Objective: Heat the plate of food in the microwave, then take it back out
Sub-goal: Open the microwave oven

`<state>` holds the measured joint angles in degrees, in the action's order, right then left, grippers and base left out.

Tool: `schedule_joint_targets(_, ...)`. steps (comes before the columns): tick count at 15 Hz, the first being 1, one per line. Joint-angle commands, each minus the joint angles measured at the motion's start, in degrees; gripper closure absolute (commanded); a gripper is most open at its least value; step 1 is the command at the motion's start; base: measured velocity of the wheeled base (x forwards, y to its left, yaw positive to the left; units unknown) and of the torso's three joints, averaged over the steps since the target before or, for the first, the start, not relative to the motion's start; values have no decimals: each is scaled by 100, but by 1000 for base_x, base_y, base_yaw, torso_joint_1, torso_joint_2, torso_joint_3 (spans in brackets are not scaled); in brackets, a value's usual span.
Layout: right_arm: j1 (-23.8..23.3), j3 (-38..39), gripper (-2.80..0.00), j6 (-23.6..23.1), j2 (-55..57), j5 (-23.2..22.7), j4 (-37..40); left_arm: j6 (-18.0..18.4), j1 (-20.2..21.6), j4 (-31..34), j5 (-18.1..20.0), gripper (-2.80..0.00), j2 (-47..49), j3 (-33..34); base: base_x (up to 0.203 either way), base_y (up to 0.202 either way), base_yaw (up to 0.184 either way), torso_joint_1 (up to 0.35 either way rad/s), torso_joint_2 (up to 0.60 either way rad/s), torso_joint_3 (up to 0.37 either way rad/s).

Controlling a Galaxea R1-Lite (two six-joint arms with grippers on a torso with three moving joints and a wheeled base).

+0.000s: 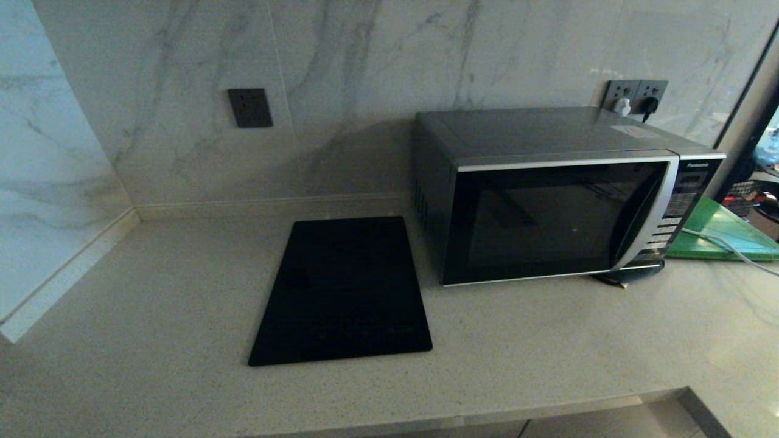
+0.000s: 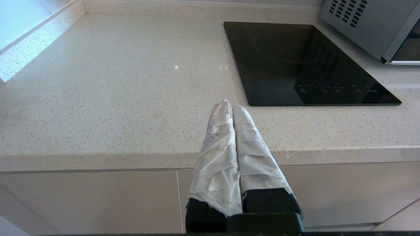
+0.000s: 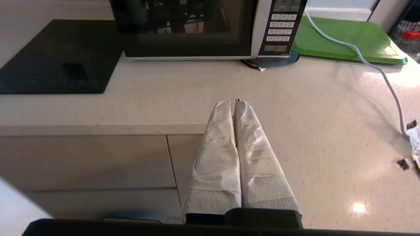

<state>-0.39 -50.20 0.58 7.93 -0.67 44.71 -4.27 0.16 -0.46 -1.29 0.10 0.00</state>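
Dark grey and boxy, the microwave [image 1: 551, 194] stands at the back right of the pale stone counter [image 1: 152, 340] with its glass door [image 1: 541, 219] shut, its long side running across the view and its button panel [image 1: 675, 204] at the right-hand end. No plate of food shows in any view, so I cannot tell whether it sits behind the dark glass or somewhere out of sight. The right gripper [image 3: 231, 102] hangs in front of the counter's front edge, its paper-wrapped fingers [image 3: 220, 137] pressed together with nothing between them, pointing toward the lower right corner of the microwave and the panel. The left gripper [image 2: 228, 105] is likewise closed on nothing, parked off the counter edge further left, facing the flat black slab [image 1: 344, 292] that lies just beside the microwave's left wall. By my reading the right arm is the nearer one to the door and panel, and the microwave lies ahead of it and slightly left. Bare counter stretches between that gripper and the door, giving open room to approach. To the right lie a green board [image 1: 724, 234] and a white cable [image 3: 367, 62] trailing over it onto the counter; a swing that way could snag the cable.
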Motion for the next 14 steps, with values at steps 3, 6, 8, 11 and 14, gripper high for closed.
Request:
schedule_joint_targets(3, 22, 87, 0, 111, -791, -106, 836, -4, 2, -5, -3, 0, -1, 0, 0, 0, 0, 0, 0, 0)
schedule_joint_targets(6, 22, 292, 0, 335, -793, -98, 827, -4, 2, -6, -3, 0, -1, 0, 0, 0, 0, 0, 0, 0)
schedule_joint_targets(8, 22, 900, 0, 332, -793, -20, 341, -4, 2, -6, -3, 0, -1, 0, 0, 0, 0, 0, 0, 0)
schedule_joint_targets(11, 22, 2254, 0, 216, -793, 357, -1126, -4, 2, -6, -3, 0, -1, 0, 0, 0, 0, 0, 0, 0)
schedule_joint_targets(14, 22, 3391, 0, 127, -793, 505, -2257, -4, 2, -2, -3, 0, -1, 0, 0, 0, 0, 0, 0, 0)
